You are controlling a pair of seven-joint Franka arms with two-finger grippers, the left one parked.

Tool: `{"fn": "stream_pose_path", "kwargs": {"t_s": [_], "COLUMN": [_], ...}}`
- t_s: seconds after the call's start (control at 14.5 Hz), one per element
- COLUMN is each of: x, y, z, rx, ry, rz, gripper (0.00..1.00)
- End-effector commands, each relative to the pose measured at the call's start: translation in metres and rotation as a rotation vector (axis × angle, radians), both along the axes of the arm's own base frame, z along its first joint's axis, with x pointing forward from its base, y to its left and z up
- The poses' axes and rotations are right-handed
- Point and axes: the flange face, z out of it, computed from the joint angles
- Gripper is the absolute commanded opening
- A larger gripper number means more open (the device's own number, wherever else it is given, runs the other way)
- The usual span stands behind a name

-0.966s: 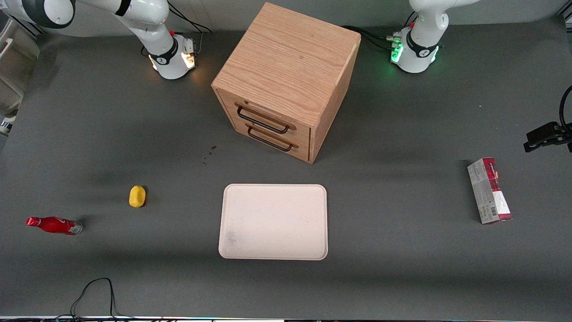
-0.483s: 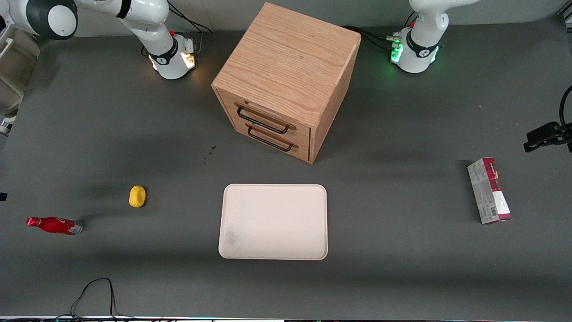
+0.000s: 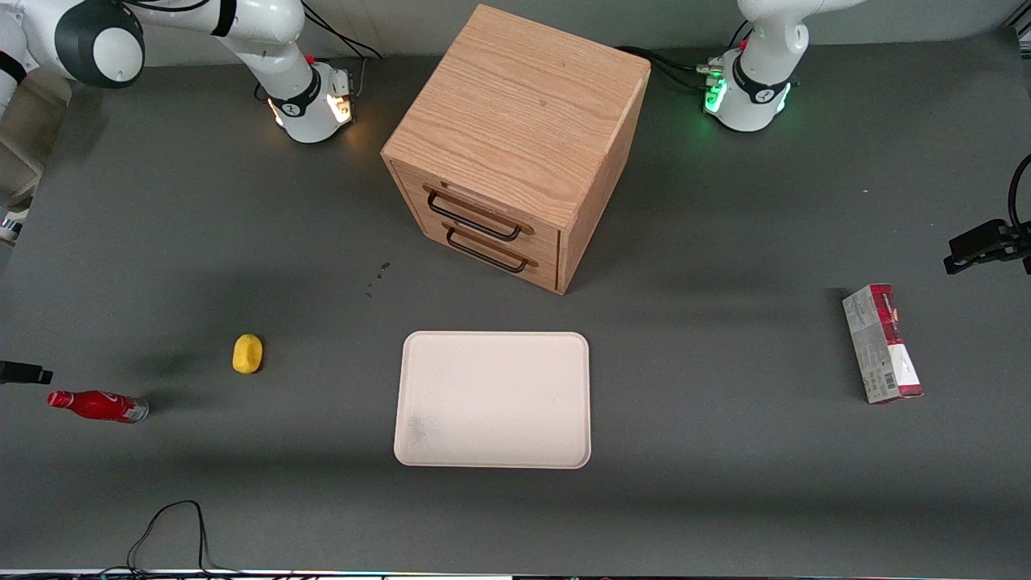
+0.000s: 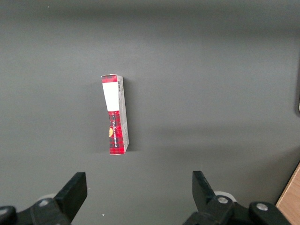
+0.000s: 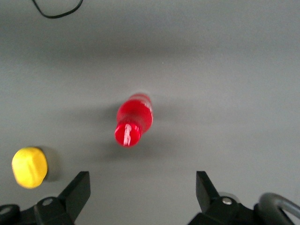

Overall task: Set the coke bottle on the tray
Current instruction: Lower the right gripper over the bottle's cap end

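Nearing the coke bottle [image 5: 133,120] since a second ago, end effector [image 5: 140,194] fingers spread apart.

Lighting is even and diffuse from overhead. The dark grey matte worktop [image 3: 725,451] carries soft, broad shadows. In the right wrist view, the small shiny red coke bottle [image 5: 133,120] appears blurred below the open gripper [image 5: 140,194]. Green and warm indicator lights glow at the arm bases.
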Motion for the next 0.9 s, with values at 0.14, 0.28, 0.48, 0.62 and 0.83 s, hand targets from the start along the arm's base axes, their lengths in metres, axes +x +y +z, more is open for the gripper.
{"fn": "stream_pose_path", "kwargs": {"t_s": [0.14,0.28,0.48,0.62,0.83], "x": [0.012,0.013,0.014,0.015,0.015], "y": [0.002,0.003,0.005,0.007,0.008], "z": [-0.036,-0.043,-0.044,-0.044,-0.045], "rx": [0.019,0.022,0.025,0.027,0.027], "ry": [-0.027,-0.025,-0.025,-0.026,-0.024], "rz": [0.017,0.018,0.018,0.022,0.028], "gripper": [1.00,1.00,1.00,1.00,1.00]}}
